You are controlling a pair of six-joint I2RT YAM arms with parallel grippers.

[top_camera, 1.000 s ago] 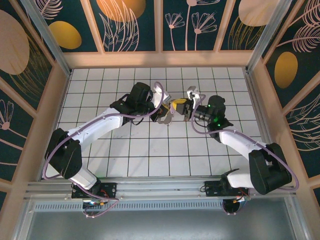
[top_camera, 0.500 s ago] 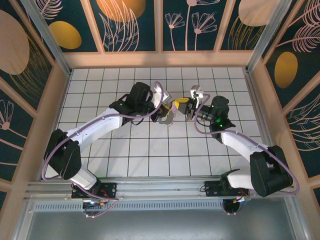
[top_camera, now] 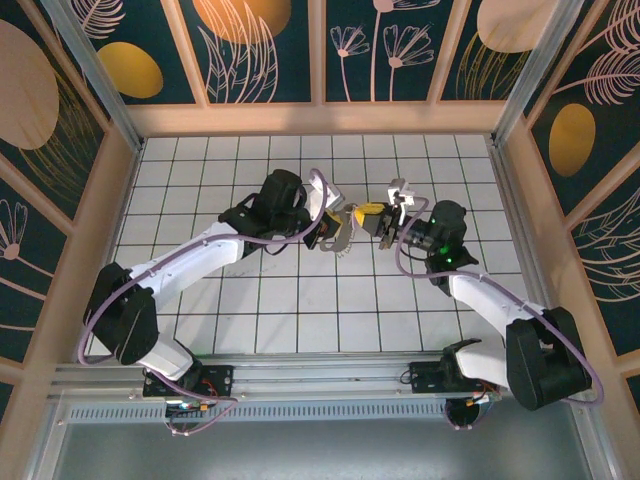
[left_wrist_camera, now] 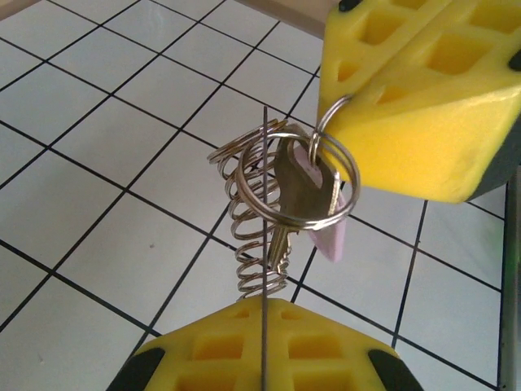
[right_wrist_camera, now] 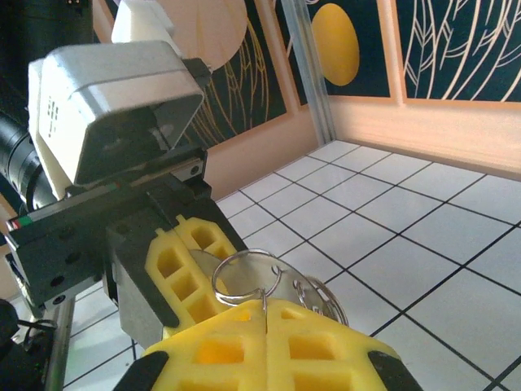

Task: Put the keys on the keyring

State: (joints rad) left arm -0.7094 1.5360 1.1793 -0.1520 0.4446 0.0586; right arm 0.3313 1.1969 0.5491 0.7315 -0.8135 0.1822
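Pinching a thin, flat grey metal plate, the left gripper point(left_wrist_camera: 262, 326) has its two yellow, waffle-pocketed plastic fingers pressed flat together, with only a hairline seam between them. The right gripper point(right_wrist_camera: 265, 319) is clamped just as tight, its matching yellow fingers nipping a loop at the upper end of a silvery wire keyring.

Beside the plate the keyring hangs loose like a spring. Its coils are fanned apart into a slanting stack that hangs clear above the white tiled table point(top_camera: 300, 300).

A small key point(left_wrist_camera: 293, 199) with a dull metal shank and a pale lilac head hangs among the upper coils. The head sits just under the right gripper's tips and the shank points down toward the left gripper's. From where I stand it looks threaded through the wide top loop, though the overlapping wires make that hard to be sure of.

Further out, the two grippers meet nose to nose over the middle of the table. The left arm point(top_camera: 200, 255), white-shelled with black joints, stretches diagonally forward from its base at the near left. The right arm point(top_camera: 485, 295) rises from the near right, bends at a bulky black elbow and reaches in toward the centre. A purple cable point(top_camera: 95, 320) loops along each arm.
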